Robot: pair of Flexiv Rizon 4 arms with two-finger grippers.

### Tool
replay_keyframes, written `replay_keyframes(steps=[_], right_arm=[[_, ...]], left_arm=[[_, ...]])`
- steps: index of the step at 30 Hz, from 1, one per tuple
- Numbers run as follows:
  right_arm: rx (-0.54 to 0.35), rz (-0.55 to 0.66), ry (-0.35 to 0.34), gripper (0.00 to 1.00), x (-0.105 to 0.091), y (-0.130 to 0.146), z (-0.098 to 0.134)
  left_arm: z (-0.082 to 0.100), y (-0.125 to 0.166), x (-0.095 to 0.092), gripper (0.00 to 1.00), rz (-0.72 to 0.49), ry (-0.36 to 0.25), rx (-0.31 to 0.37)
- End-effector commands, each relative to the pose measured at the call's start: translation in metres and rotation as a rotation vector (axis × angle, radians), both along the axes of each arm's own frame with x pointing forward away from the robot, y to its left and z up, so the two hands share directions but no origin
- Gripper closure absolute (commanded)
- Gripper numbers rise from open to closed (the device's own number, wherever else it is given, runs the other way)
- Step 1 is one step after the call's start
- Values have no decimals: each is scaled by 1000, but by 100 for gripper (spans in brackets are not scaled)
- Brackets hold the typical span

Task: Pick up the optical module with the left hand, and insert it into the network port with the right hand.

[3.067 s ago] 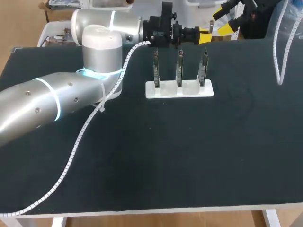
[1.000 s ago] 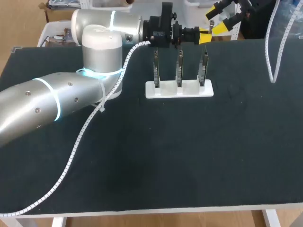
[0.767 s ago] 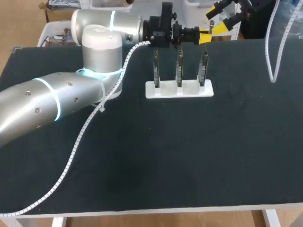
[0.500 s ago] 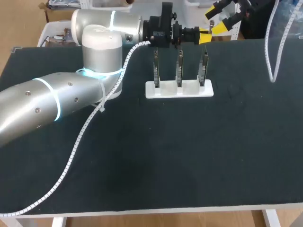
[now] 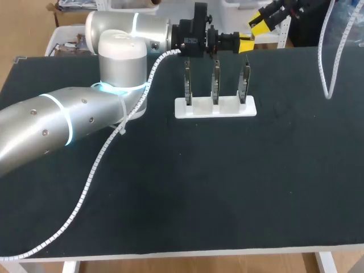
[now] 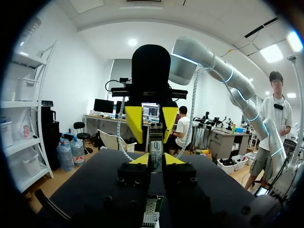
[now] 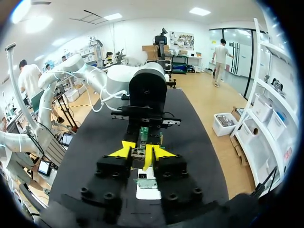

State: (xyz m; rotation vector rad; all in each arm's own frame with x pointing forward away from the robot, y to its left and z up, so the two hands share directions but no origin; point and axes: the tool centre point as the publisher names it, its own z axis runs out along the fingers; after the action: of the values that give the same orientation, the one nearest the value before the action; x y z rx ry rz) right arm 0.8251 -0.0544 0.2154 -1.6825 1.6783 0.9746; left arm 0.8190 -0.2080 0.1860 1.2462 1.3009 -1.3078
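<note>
Two-arm workcell over a black table (image 5: 227,187), seen from the head camera and both wrist cameras. The left arm (image 5: 74,114) is seen entering from 9 o'clock and laid across the table toward 12 o'clock, with a white ribbed cable sleeve (image 5: 85,187) hung along it. The left gripper (image 5: 245,44) is held level near the far edge, pointed toward 3 o'clock. In the left wrist view its two yellow tips are seen closed against the sides of the optical module (image 6: 156,151), a narrow metal-cased piece that is gripped between them and projects straight ahead of them. The right gripper (image 5: 254,25) is placed at about 1 o'clock from the left gripper, beyond the far edge and a little apart from it, angled back toward 7 o'clock. In the left wrist view it is seen head-on, just past the module's free end, with its yellow fingers (image 6: 134,122) standing apart and nothing clamped between them. A white stand (image 5: 215,108) rests on the table at 6 o'clock from the left gripper. Three upright metal pieces (image 5: 215,82) are set in it in a row, none touched by either gripper. A second ribbed sleeve (image 5: 327,62) is looped down over the table at 3 o'clock from the stand.
</note>
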Motion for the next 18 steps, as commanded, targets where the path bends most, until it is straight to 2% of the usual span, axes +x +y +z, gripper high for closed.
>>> replay_keyframes(steps=[1,9,10,11,18], right_arm=[[-3,-2,0,100,2,0,-1],[-5,0,1,100,3,0,-2],[-5,0,1,100,3,0,-2],[-4,0,2,100,3,0,-2],[0,-1,-1,100,4,0,-2]], left_arm=[[0,-1,0,100,-7,0,-1],[0,-1,0,100,-7,0,-1],[0,-1,0,62,-7,0,-1],[0,-1,0,0,-7,0,-1],[0,-1,0,0,-7,0,-1]])
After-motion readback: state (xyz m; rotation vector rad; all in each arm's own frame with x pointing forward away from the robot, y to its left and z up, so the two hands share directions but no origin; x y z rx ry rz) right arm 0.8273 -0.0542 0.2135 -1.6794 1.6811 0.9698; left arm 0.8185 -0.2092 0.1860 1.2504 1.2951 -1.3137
